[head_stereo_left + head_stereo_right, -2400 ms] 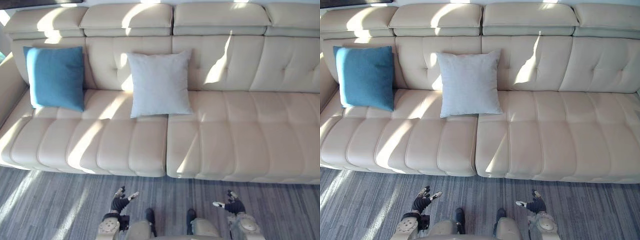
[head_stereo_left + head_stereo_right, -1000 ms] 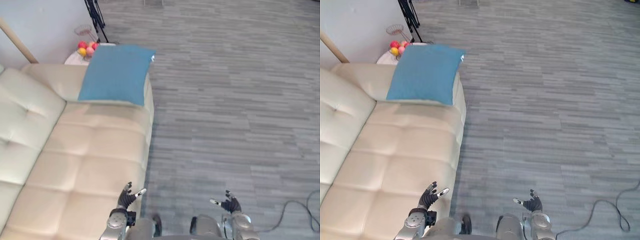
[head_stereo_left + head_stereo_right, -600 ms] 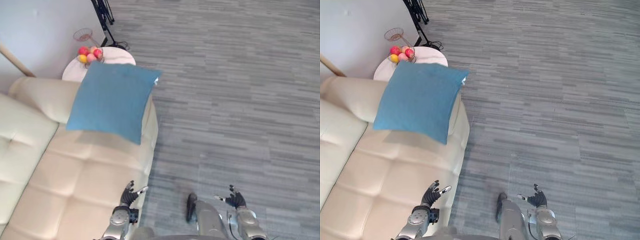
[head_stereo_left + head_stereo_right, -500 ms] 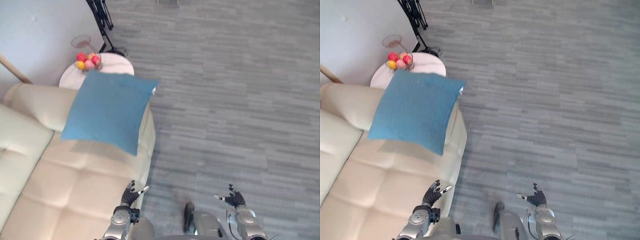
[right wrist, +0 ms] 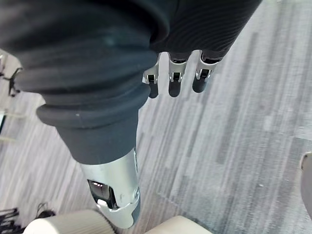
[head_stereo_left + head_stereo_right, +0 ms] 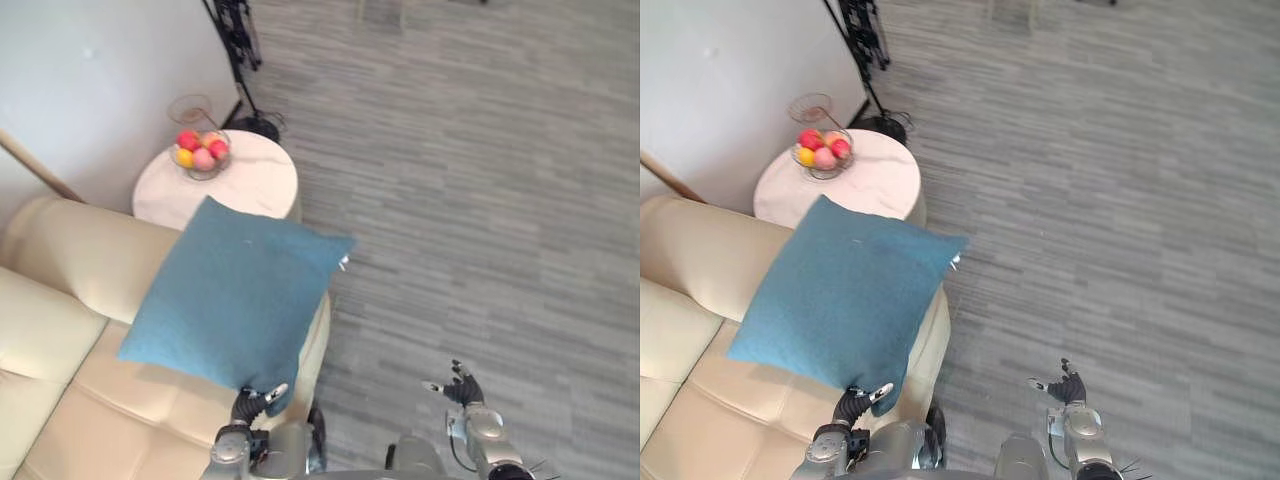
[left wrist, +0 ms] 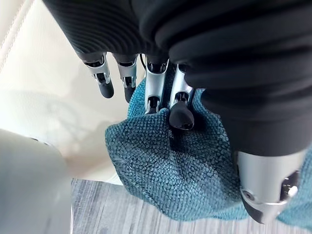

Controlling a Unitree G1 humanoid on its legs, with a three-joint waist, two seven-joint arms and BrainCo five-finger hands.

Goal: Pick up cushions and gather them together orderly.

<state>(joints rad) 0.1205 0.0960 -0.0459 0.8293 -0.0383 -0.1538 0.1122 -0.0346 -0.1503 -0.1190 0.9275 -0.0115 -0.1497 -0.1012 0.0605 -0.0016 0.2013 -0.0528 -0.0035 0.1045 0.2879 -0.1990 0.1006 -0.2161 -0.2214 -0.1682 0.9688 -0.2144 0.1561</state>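
A blue cushion [image 6: 235, 305] leans tilted on the cream sofa's arm [image 6: 70, 255], its lower corner [image 7: 170, 170] hanging past the seat edge. My left hand [image 6: 250, 403] is just below that corner, open. In the left wrist view its fingers [image 7: 181, 116] lie straight over the blue fabric without curling round it; whether they touch it I cannot tell. My right hand [image 6: 458, 386] hovers open over the grey floor to the right, and its fingers [image 5: 175, 84] hold nothing.
Behind the sofa arm stands a round white side table [image 6: 250, 185] carrying a wire bowl of coloured fruit [image 6: 200, 152]. A black stand [image 6: 238, 40] rises by the wall beyond it. Grey plank floor [image 6: 480, 200] spreads out to the right.
The camera has shifted, so the cushion and side table look nearer and larger. The cushion's lower corner now reaches my left hand. Both hands keep their open pose.
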